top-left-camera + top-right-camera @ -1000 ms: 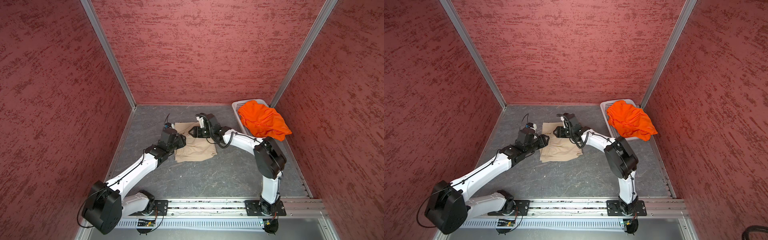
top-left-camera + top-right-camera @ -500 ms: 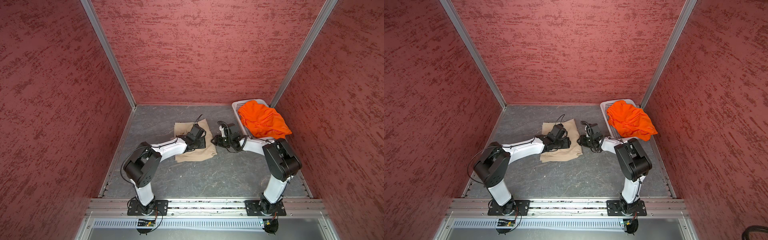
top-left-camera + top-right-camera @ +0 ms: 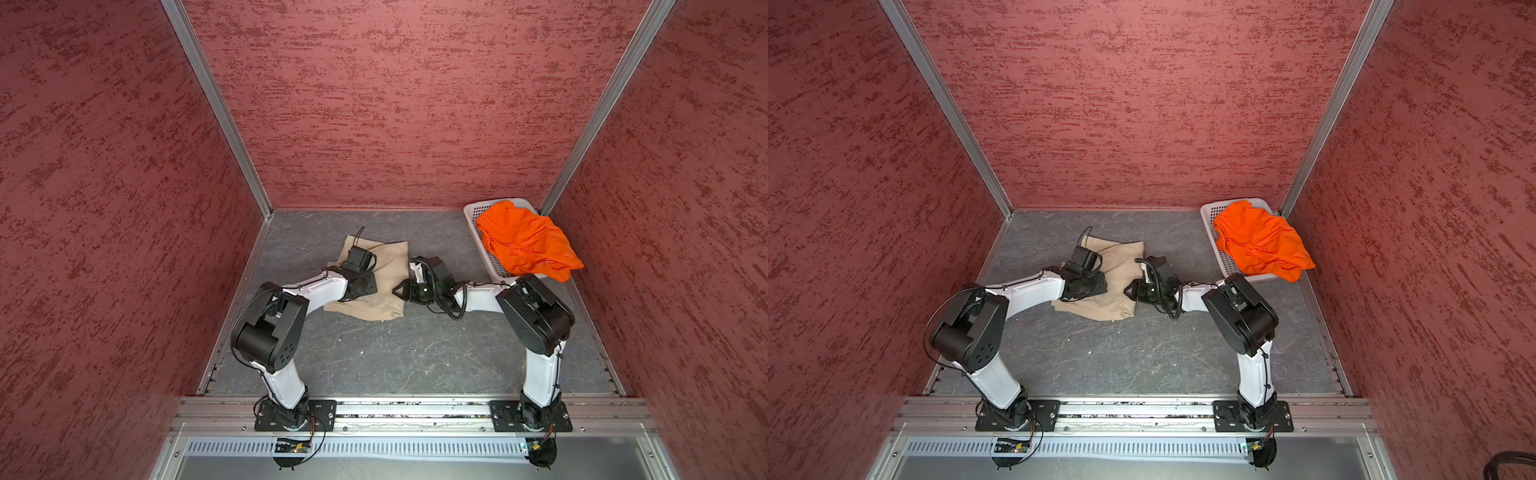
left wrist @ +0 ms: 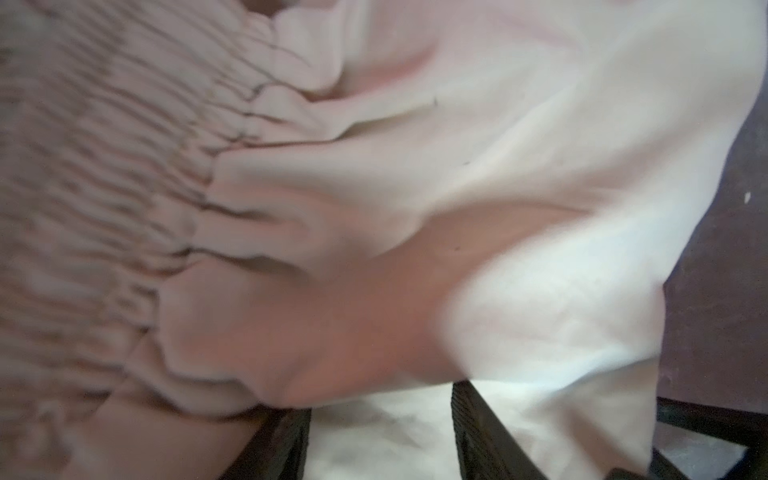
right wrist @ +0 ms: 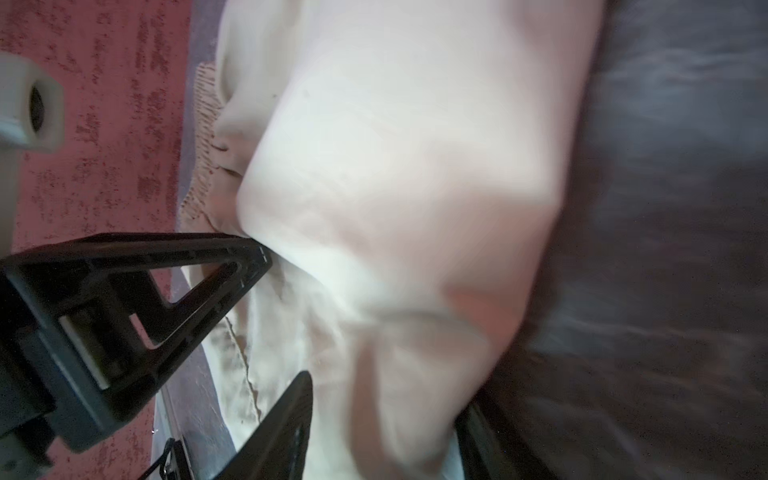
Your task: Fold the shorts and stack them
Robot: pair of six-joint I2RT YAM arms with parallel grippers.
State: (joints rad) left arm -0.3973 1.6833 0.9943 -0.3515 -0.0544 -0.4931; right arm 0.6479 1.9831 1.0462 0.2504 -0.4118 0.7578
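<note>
Left wrist view shows the beige shorts (image 4: 498, 166) spread rumpled under the left end effector (image 4: 378, 401). The gathered waistband (image 4: 104, 174) lies to one side of it and the cloth's free edge to the other. Its jaws stand apart with cloth lying between them, and nothing looks pinched.

Facing it, close by, the right end effector (image 5: 386, 395) sits at the shorts' edge, jaws parted too. A bulge of cloth fills the gap, and I cannot tell whether it is nipped.

The step, I judge, is a fold of this pair on the desk (image 3: 395, 353). To do it well:
- each takes one edge cleanly;
- both lift low and travel together;
- the edge is laid square on the waistband;
- the two keep off each other.

The orange shorts (image 3: 523, 245) lie well behind the right end effector, draped over the basket (image 3: 492, 262).
</note>
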